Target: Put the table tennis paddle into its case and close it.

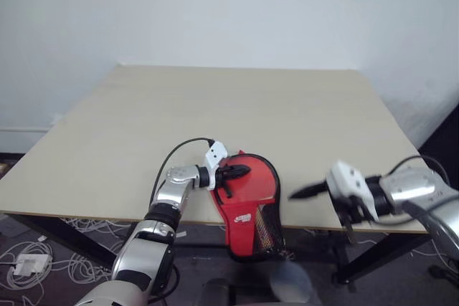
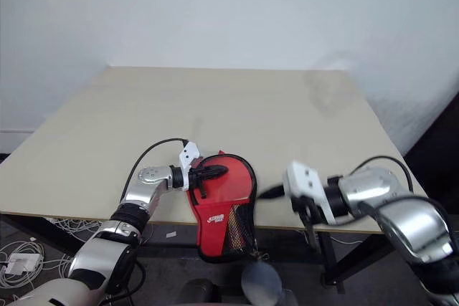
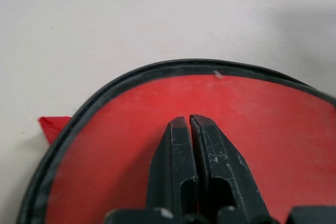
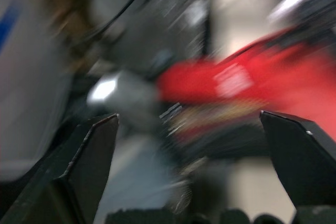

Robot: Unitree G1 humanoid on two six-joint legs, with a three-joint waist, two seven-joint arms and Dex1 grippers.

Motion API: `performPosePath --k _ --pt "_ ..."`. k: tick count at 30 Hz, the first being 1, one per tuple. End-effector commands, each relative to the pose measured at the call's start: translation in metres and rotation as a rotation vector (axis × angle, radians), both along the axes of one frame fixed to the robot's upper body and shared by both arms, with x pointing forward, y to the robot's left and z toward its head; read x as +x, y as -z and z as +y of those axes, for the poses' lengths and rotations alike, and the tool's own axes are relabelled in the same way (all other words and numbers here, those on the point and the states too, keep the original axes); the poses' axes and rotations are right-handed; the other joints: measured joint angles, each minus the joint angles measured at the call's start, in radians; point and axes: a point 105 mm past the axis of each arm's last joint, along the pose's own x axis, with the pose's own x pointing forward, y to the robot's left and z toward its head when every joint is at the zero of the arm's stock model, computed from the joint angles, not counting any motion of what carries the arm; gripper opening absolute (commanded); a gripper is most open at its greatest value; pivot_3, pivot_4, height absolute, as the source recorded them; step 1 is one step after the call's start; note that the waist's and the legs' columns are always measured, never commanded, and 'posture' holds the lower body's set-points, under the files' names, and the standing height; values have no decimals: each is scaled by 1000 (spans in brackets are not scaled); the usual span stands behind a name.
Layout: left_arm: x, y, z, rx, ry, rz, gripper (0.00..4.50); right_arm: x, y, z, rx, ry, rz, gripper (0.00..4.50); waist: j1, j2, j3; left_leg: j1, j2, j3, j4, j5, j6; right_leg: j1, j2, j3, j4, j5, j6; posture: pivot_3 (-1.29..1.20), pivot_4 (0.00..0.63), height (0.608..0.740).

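The red case (image 1: 247, 202) lies at the table's near edge, its round part on the top and its narrow end with the white logo and black mesh pocket (image 1: 267, 231) hanging over the edge. My left gripper (image 1: 244, 170) is shut and rests on the round red part, just inside the black zip edge (image 3: 131, 74); nothing is between its fingertips (image 3: 181, 124). My right gripper (image 1: 320, 218) hovers to the right of the case, pointing left toward it, open with its fingers (image 4: 97, 145) wide apart. The table tennis paddle is hidden.
The light wooden table (image 1: 237, 105) stretches away to a white wall. Its right edge runs close beside my right arm. On the floor below the left side lie white cables and a white power block (image 1: 32, 263).
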Motion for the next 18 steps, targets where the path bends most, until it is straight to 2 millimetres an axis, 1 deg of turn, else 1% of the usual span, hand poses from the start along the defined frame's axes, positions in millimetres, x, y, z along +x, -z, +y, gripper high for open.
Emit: performPosePath --k 1,2,3,5,8,11,12,16,18 --pt "-4 16 13 16 -65 65 0 67 11 -6 -2 342 -64 4490 -1 0 -1 0 0 0 -1 0 0 0 0 0 0 0 0 0 0 740" --pt "-1 11 17 1 -89 49 0 87 19 -6 1 454 -63 4490 0 -1 -1 -1 1 0 0 0 0 -2 1 0 0 1 -1 0 0 740" --pt "3 3 23 -18 -120 29 0 104 27 -5 16 545 -53 4490 -1 -2 -1 -1 1 1 -1 1 1 -2 1 1 0 1 -1 0 0 740" --pt "8 -9 34 -50 -174 -2 0 121 42 1 31 645 -23 4490 -4 -3 0 -2 1 1 -2 3 4 -3 2 2 1 2 -1 0 0 740" --pt "10 -22 49 -77 -236 -34 0 132 62 11 33 705 26 4490 -13 -4 1 -6 1 2 -3 3 4 -5 3 4 2 5 -2 0 0 740" --pt "9 -31 65 -79 -290 -54 0 137 81 19 41 740 84 4490 -22 -4 1 -15 1 3 -4 3 5 -15 4 7 4 5 -2 0 0 740" --pt "8 -32 68 -78 -297 -55 0 137 84 20 44 739 95 4490 -22 -3 1 -19 1 2 -4 3 5 -19 5 7 5 5 -2 0 0 740" --pt "5 -35 82 -72 -344 -57 0 136 98 28 48 729 146 4490 -22 -3 2 -18 1 3 -3 3 5 -18 5 7 5 5 -2 0 0 740" --pt "4 -36 89 -68 -367 -55 0 133 102 34 65 711 177 4490 -26 -3 2 -18 1 3 -2 3 5 -18 5 7 5 5 -2 0 0 740"
